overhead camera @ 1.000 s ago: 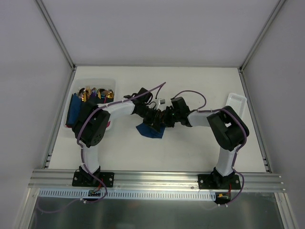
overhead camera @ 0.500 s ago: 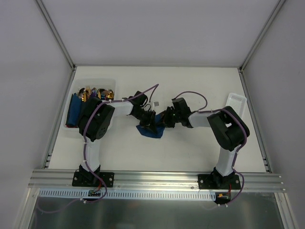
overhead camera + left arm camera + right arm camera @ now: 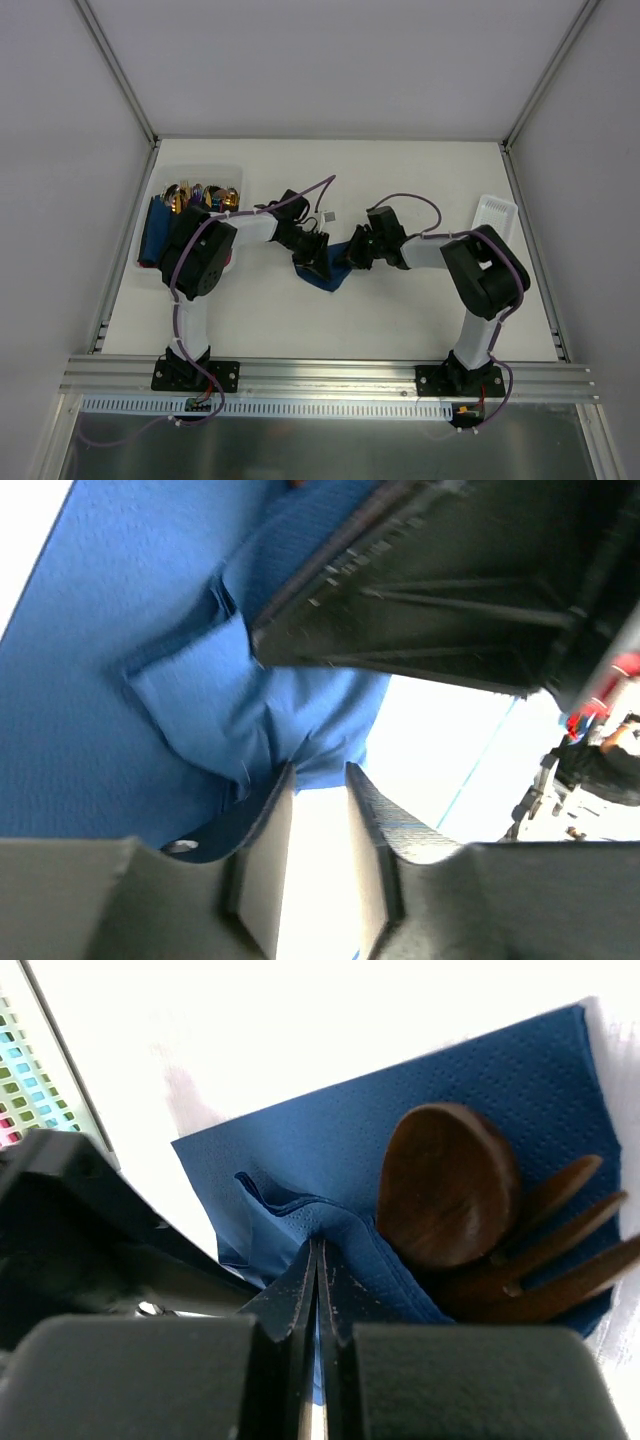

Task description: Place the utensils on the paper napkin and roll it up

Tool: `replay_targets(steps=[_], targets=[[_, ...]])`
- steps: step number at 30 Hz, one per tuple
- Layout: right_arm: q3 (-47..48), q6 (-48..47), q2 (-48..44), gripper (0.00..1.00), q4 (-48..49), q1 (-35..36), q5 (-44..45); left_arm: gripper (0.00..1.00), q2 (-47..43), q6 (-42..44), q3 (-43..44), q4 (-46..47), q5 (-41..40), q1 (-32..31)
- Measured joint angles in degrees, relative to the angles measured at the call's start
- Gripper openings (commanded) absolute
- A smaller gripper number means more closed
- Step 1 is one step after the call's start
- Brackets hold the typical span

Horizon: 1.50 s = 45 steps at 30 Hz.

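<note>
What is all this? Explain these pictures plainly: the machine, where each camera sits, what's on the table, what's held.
Two robot arms with two-finger grippers are bolted to a white table. The wide picture looks down from above: left arm and right arm meet over a navy paper napkin; a bin of spare cutlery sits far left. The other two come from cameras on each wrist. The right wrist's shows a spoon and fork lying on the napkin, and the right gripper pinching a raised fold of it. The left gripper has its fingers slightly apart at the napkin, apparently holding nothing.
</note>
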Motion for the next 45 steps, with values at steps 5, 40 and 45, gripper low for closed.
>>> replay_targets(steps=[5,40,45], targets=[[-1.6,0.6,-0.9,0.00,1.4,-0.2,0.3,0.31,-3.3,0.5,0.3,-1.3,-0.1,0.0],[-4.9,-1.6,-8.3,0.21,-1.2,-7.3,-1.7,0.20,3.7,1.8,5.1,-4.0,-3.3,-1.2],[-4.9,-1.6,-8.0,0.20,-0.7,-7.3,-2.8,0.20,4.0,3.3,6.3,-5.8,-4.0,-1.4]])
